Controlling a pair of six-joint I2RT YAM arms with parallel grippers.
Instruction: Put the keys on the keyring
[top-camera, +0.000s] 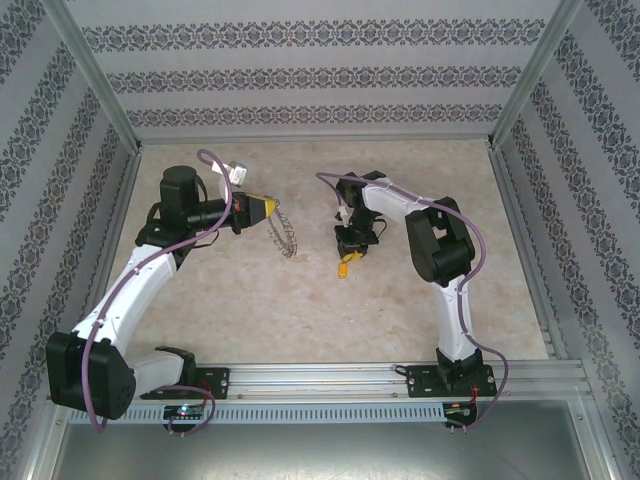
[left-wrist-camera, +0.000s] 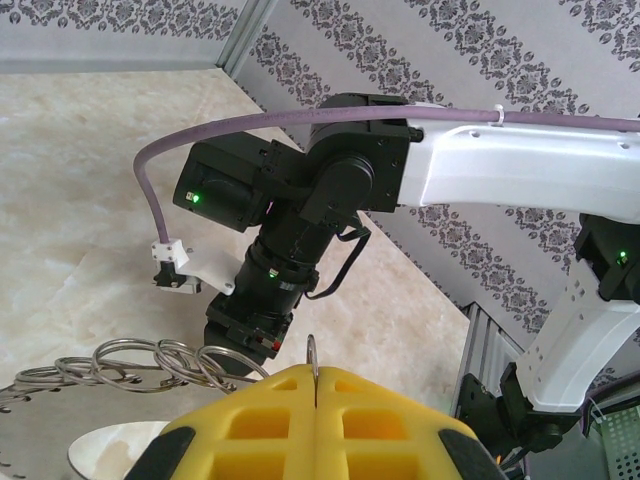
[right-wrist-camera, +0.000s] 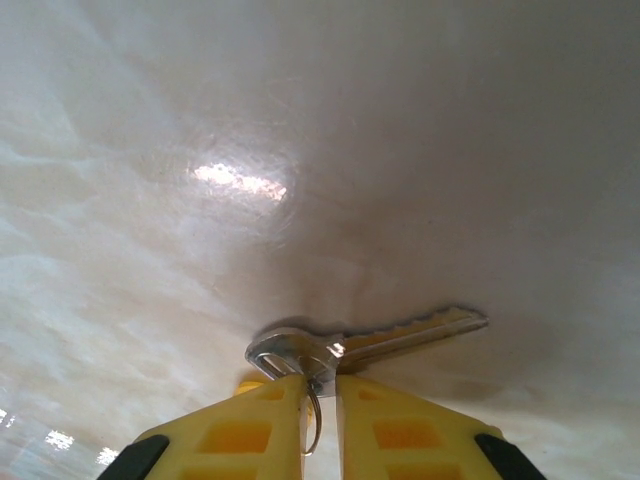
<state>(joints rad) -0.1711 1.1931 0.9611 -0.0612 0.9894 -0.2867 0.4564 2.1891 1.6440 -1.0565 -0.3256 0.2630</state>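
Note:
The keyring (top-camera: 287, 238) is a bunch of grey wire loops hanging from my left gripper (top-camera: 266, 210) at centre left, above the table. In the left wrist view, that gripper (left-wrist-camera: 315, 372) is shut on one thin loop standing edge-on, and the other loops of the keyring (left-wrist-camera: 150, 365) fan out to the left. My right gripper (top-camera: 347, 250) points down at the table, with a yellow-orange bit (top-camera: 345, 266) just below it. A silver key (right-wrist-camera: 400, 335) lies flat on the table. The right gripper (right-wrist-camera: 320, 378) stands over its head with a narrow gap, a small ring upright in that gap.
The right arm's black wrist (left-wrist-camera: 300, 210) hangs close beyond the keyring. Patterned walls on aluminium posts (top-camera: 100, 90) close in the marbled table (top-camera: 320, 320) on three sides. A metal rail (top-camera: 400, 375) carrying both arm bases runs along the near edge.

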